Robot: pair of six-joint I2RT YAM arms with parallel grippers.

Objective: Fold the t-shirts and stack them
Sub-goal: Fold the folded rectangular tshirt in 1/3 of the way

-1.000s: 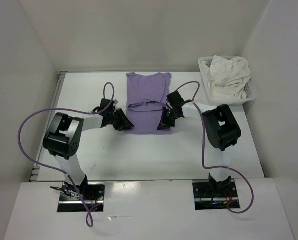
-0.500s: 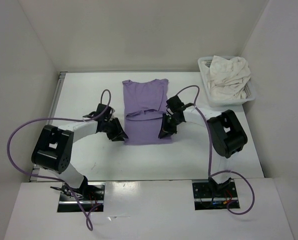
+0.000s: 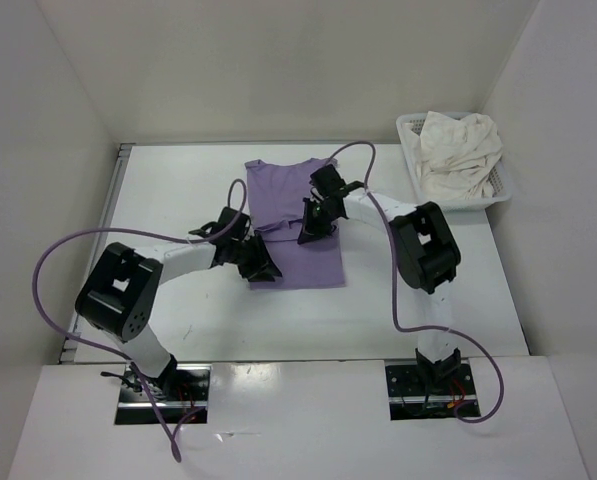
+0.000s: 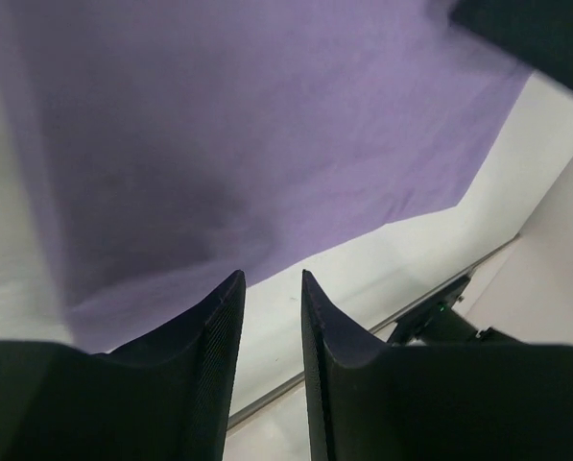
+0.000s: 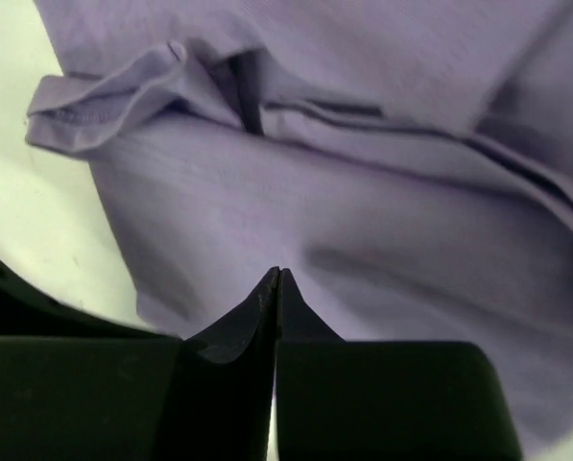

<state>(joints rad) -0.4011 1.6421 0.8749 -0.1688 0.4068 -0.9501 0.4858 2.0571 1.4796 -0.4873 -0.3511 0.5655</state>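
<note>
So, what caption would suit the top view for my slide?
Left hand and right hand at the purple shirt mid-table; basket at far right holds white cloth.

White-black arms (image 3: 183, 258), purple cables (image 3: 40, 283), perhaps ribbed fingers (image 4: 214, 355).

The t-shirt (image 3: 303, 260) is seen as plain lavender purple, unpatterned, deepened to violet where shadow falls; the table (image 3: 178, 195) beneath it is shown as white, faintly scuffed; the walls (image 3: 278, 70) are rendered off-white; a cream white shirt (image 3: 460, 150) is carried in a white mesh basket (image 3: 406, 128); the left gripper (image 3: 263, 268) and right gripper (image 3: 308, 228) are finished in black; the arm links (image 3: 183, 255) are white with black joints; the cables (image 3: 53, 260) are coloured purple.
</note>
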